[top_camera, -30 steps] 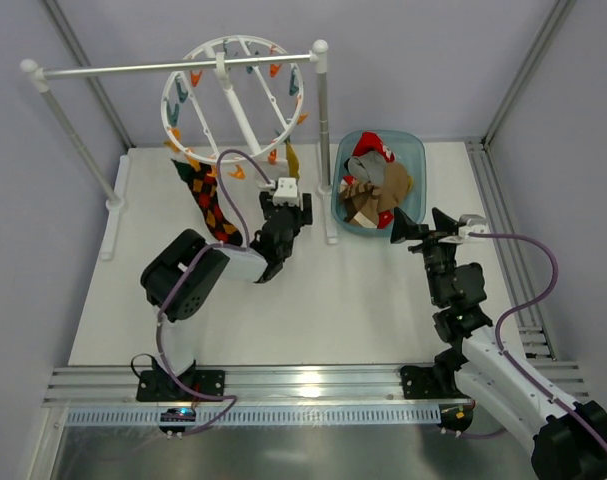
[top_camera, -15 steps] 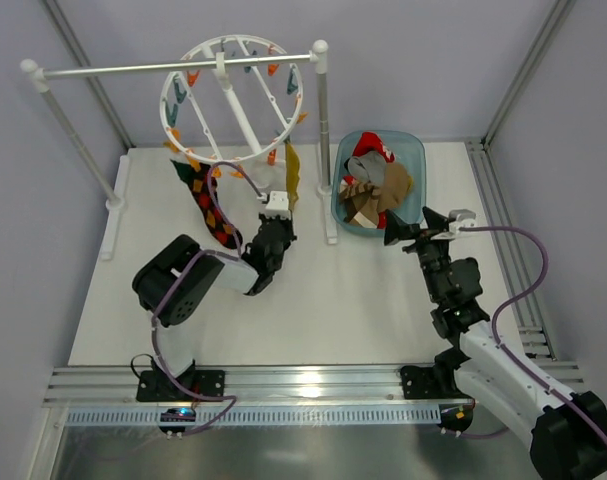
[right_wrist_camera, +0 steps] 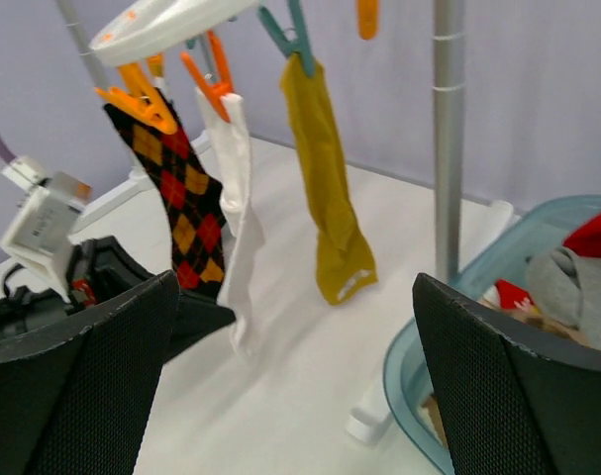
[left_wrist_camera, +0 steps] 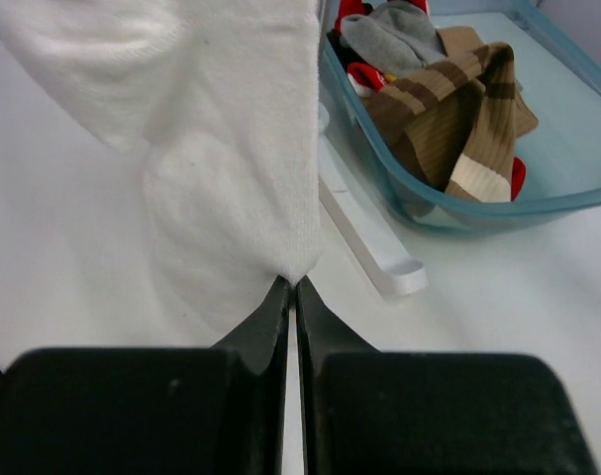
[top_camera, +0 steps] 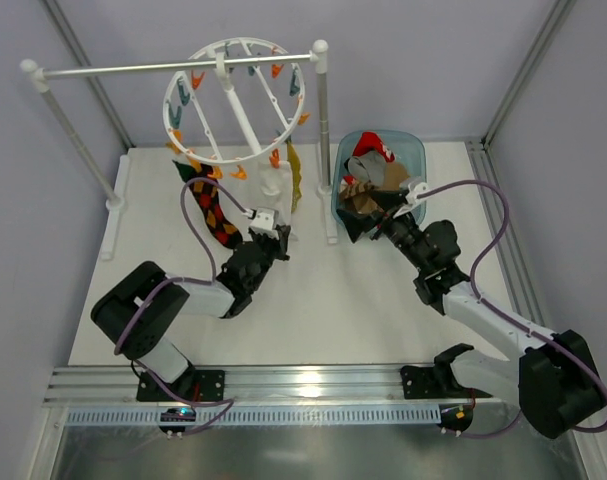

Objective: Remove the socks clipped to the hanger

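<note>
Left gripper (left_wrist_camera: pixel 289 297) was closed, tips nipping just the lowest corner of the white sock (left_wrist_camera: pixel 231 148). The catch was right at the fingertip ends with very little fabric in it. Right gripper (right_wrist_camera: pixel 292 327) was open wide and holding nothing, raised near the blue bin (top_camera: pixel 415 150) and facing the hanging socks.

The wheel hanger (top_camera: pixel 167 108) hung from the rail stand (top_camera: pixel 323 130). Three socks were left on it:
- the white sock under an orange clip (right_wrist_camera: pixel 209 79)
- the argyle sock (right_wrist_camera: pixel 176 188) just beside the white one, on its own orange clip
- the mustard yellow sock (right_wrist_camera: pixel 325 168) on a teal clip (right_wrist_camera: pixel 290 40), a bit apart, nearer the post

The bin already held removed socks, including a brown striped sock (left_wrist_camera: pixel 449 109).

Step, as a judgement: pull the white sock down out of its clip.

Risks:
- The pinch is so shallow that the corner will likely slide out once tension builds, leaving the jaws shut on air and the sock on the clip.
- If the clip bites harder than the jaws, the sock stretches and the whole wheel tilts or swings on its hook. A hard tug could drag the stand.
- The argyle sock hangs close enough that a sideways pull could brush or snag it.
- The right arm is moving past the bin, so carrying the sock there could crowd the two arms.
</note>
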Robot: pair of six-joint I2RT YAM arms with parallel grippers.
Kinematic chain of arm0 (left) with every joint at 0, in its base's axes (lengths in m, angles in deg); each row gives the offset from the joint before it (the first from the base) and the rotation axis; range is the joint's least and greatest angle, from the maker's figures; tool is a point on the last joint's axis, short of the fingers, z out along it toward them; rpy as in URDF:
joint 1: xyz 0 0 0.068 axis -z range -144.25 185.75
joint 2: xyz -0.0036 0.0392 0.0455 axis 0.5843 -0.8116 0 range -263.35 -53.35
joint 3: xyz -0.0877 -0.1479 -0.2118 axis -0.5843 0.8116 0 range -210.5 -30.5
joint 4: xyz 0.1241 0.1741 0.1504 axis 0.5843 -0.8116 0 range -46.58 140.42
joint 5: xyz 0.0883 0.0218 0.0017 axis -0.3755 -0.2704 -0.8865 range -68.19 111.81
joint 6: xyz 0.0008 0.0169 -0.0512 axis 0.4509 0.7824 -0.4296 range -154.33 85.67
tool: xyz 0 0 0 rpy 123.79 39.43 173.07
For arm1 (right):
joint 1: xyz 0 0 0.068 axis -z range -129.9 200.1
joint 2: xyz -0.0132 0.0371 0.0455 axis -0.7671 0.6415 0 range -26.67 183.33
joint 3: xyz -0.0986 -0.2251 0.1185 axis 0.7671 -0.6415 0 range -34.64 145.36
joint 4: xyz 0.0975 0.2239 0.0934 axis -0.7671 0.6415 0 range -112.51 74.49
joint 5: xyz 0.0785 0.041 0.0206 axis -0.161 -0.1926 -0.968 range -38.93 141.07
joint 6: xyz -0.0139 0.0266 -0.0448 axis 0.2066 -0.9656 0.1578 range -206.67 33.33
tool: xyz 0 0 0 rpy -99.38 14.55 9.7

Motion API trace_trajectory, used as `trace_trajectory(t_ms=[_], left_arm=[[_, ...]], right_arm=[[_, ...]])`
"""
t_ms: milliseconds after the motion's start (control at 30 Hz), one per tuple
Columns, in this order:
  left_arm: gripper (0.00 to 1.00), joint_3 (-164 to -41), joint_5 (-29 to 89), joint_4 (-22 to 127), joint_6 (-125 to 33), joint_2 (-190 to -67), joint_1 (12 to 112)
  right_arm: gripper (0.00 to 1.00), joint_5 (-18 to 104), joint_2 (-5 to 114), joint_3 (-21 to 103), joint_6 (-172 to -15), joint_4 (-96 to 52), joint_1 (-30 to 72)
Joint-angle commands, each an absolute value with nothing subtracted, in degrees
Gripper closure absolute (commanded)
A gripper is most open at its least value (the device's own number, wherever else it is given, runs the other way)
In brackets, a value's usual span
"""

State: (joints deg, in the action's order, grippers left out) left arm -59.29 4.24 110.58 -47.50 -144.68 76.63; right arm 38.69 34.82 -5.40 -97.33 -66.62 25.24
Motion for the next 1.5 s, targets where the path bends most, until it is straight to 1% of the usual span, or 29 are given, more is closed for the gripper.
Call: trace_trajectory(t_ms=[0,200,300,467,733,967,1467], left_arm=[[1.00,-57.4,9.1,112.9,-48.7,-142.7,77.1],[1.00,-54.4,13.8,113.1,-48.9,-140.6,78.5],[1.00,-53.3,16.4,113.1,-48.7,-139.6,78.6],[1.00,-52.4,17.1,111.1,-48.0,-137.3,78.6],[1.00,-51.3,18.5,109.7,-47.9,-135.5,78.7],[1.00,-51.2,17.2,109.6,-47.4,-135.7,78.8],[1.00,-51.6,17.6,109.7,-47.3,-136.9,78.7]], right_arm=[[0.00,32.8,36.6,0.4,-96.0,-69.5,22.6],[0.00,29.0,40.6,10.2,-90.0,-59.6,16.4],[0.02,27.8,44.7,15.5,-88.8,-56.0,14.8],[0.05,26.2,51.3,24.2,-87.0,-50.3,13.7],[0.06,21.0,60.9,32.9,-86.9,-50.3,13.2],[0.06,21.0,66.8,38.2,-87.9,-52.1,12.7],[0.06,22.9,72.6,40.1,-87.8,-60.4,12.4]])
